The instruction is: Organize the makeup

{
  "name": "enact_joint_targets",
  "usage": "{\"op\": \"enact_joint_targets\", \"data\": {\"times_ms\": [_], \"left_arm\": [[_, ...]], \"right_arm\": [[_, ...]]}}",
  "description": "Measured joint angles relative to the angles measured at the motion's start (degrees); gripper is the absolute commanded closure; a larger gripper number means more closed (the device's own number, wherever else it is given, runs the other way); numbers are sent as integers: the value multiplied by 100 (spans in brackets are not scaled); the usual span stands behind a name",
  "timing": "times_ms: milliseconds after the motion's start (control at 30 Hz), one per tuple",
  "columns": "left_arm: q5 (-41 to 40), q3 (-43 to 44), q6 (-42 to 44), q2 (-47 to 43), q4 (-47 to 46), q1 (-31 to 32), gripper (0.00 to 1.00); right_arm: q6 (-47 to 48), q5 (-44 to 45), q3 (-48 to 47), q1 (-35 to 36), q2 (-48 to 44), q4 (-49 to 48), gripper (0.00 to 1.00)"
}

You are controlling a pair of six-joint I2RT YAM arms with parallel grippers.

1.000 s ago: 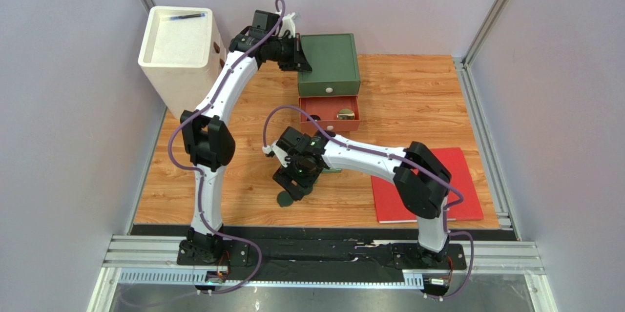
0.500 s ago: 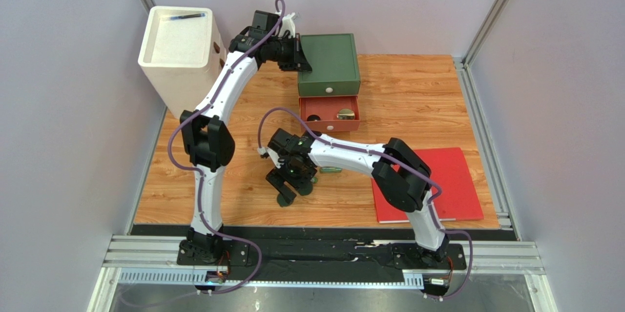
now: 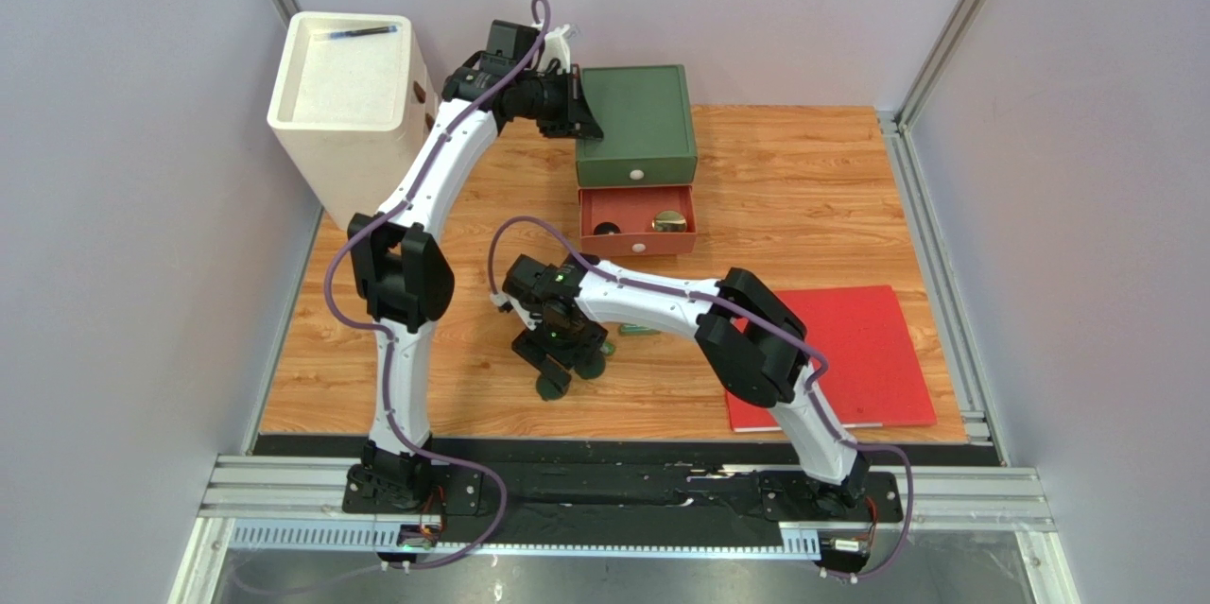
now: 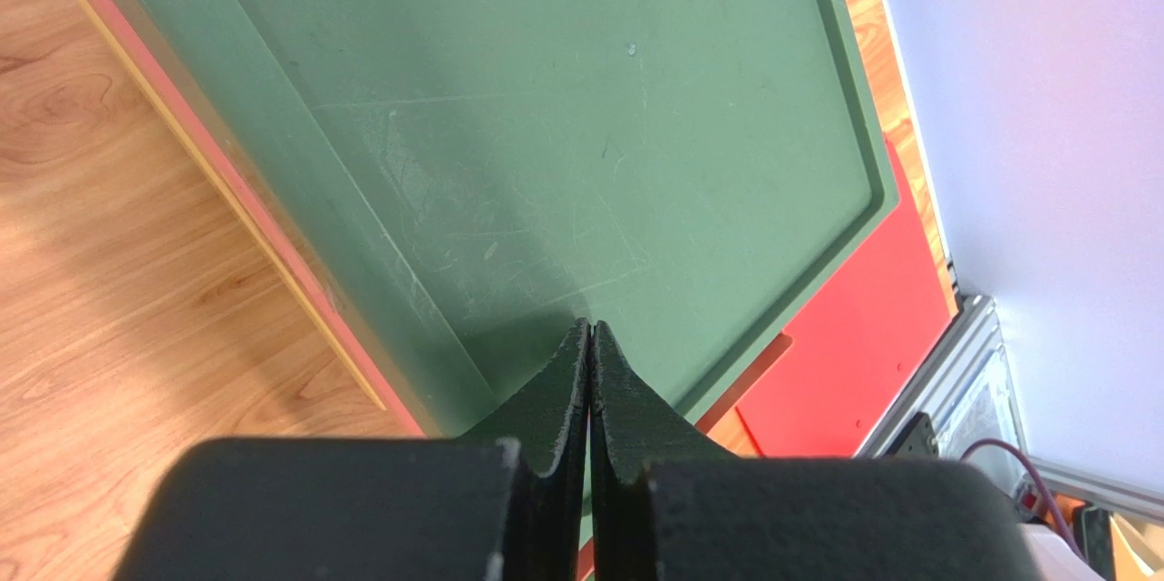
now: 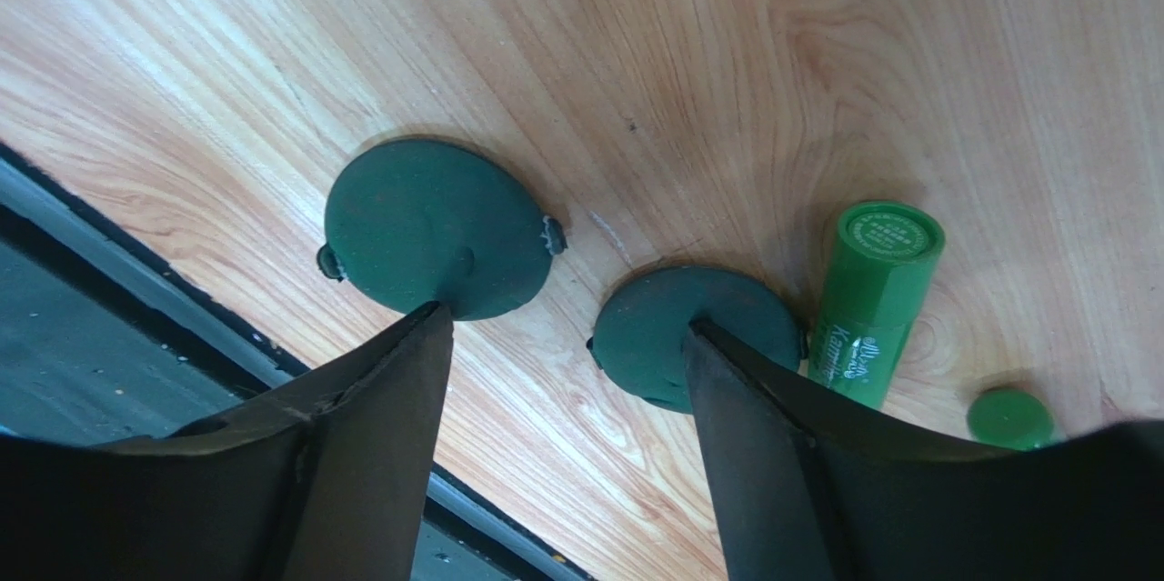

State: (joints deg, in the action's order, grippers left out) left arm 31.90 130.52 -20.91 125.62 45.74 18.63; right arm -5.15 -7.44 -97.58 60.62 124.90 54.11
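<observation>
Two dark green round compacts (image 5: 435, 227) (image 5: 697, 333) lie on the wooden table near its front edge. My right gripper (image 5: 567, 322) is open and empty, low over them, with one finger above each compact. It also shows in the top view (image 3: 564, 366). A slim green tube (image 5: 875, 302) and a small green cap (image 5: 1011, 418) lie just right of the compacts. The open red drawer (image 3: 636, 244) holds a dark round piece (image 3: 608, 227) and a gold-topped jar (image 3: 668, 221). My left gripper (image 4: 590, 329) is shut and empty over the left edge of the green drawer box (image 3: 635, 122).
A white bin (image 3: 348, 87) with a black pen on its top stands at the back left. A flat red book (image 3: 859, 349) lies at the front right. The table's front edge and black rail (image 5: 82, 281) run just in front of the right fingers.
My right gripper has moved down a little, so its open fingers now stand low over the two compacts. The left arm has not moved.
</observation>
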Motion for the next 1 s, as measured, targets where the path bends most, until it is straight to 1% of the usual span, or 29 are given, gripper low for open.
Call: {"op": "enact_joint_targets", "data": {"times_ms": [33, 67, 100, 133, 167, 233, 267, 367, 567, 800, 1000], "left_arm": [[7, 0, 0, 0, 0, -4, 100], [9, -2, 0, 0, 0, -4, 100], [15, -2, 0, 0, 0, -4, 100], [17, -2, 0, 0, -2, -7, 100], [20, -2, 0, 0, 0, -9, 100], [24, -4, 0, 0, 0, -13, 100], [26, -9, 0, 0, 0, -15, 100], [42, -9, 0, 0, 0, -28, 100], [59, -9, 0, 0, 0, -37, 100], [61, -11, 0, 0, 0, -37, 100], [61, -11, 0, 0, -2, -37, 100]], "right_arm": [[13, 74, -85, 15, 61, 85, 44], [44, 157, -153, 37, 109, 157, 53], [81, 247, -199, 55, 149, 208, 58], [129, 382, -273, 74, 203, 293, 66], [175, 511, -341, 83, 256, 367, 77], [243, 710, -461, 85, 343, 501, 83], [280, 752, -509, 83, 378, 553, 90], [348, 811, -584, 87, 431, 640, 100], [374, 809, -577, 81, 417, 645, 100], [369, 774, 26, 81, -24, 105, 100], [367, 651, 516, 85, -498, 63, 100]]}}
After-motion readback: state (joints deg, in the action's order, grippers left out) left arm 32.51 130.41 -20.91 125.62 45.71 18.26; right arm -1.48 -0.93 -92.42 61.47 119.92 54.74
